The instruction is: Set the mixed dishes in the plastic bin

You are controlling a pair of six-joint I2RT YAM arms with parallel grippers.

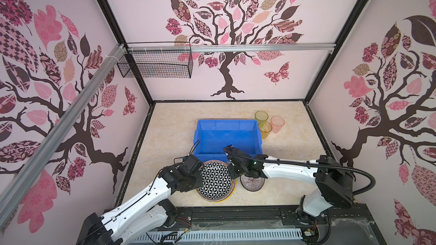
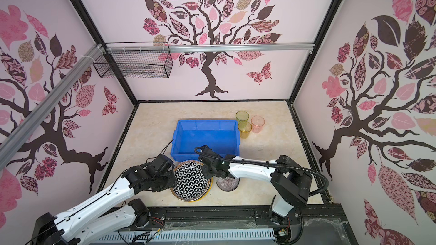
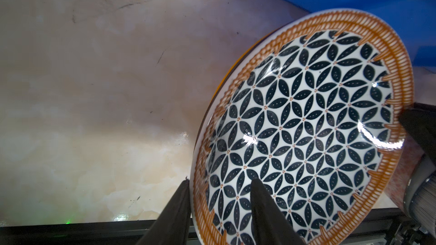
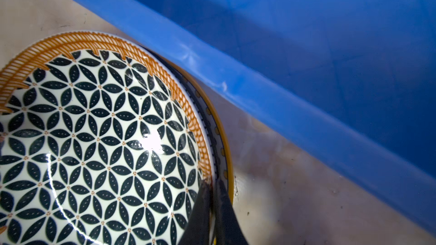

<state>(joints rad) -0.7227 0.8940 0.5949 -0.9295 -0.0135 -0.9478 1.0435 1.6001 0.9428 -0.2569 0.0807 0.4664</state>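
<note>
A black wire basket (image 1: 154, 63) hangs from the rail high on the back wall, and only the wallpaper shows through its mesh. Lower down, at the near edge of the beige marbled desk (image 1: 169, 137), the left gripper (image 3: 219, 181) stands with its jaws spread astride the near-left rim of the black-and-white geometric plate (image 1: 215, 181), one finger outside the rim and one over the pattern. This plate has a dark petal lattice on white, ringed by an orange hatched border. It lies on top of a stack, over a dark-rimmed plate (image 4: 207, 123) and a yellow-rimmed plate (image 4: 223, 152), and the stack sits just in front of the bright blue bin (image 1: 226, 140). The bin's floor shows bare blue. The right gripper (image 4: 212, 182) has its jaws pressed together on the geometric plate's right rim. Beside the stack, partly under the right arm, sits a purple-striped bowl (image 1: 252, 182). Past the bin's far right corner, three translucent cups cluster on the desk: a green-yellow cup (image 1: 261, 116), an amber cup (image 1: 265, 129) and a pink cup (image 1: 277, 124).
</note>
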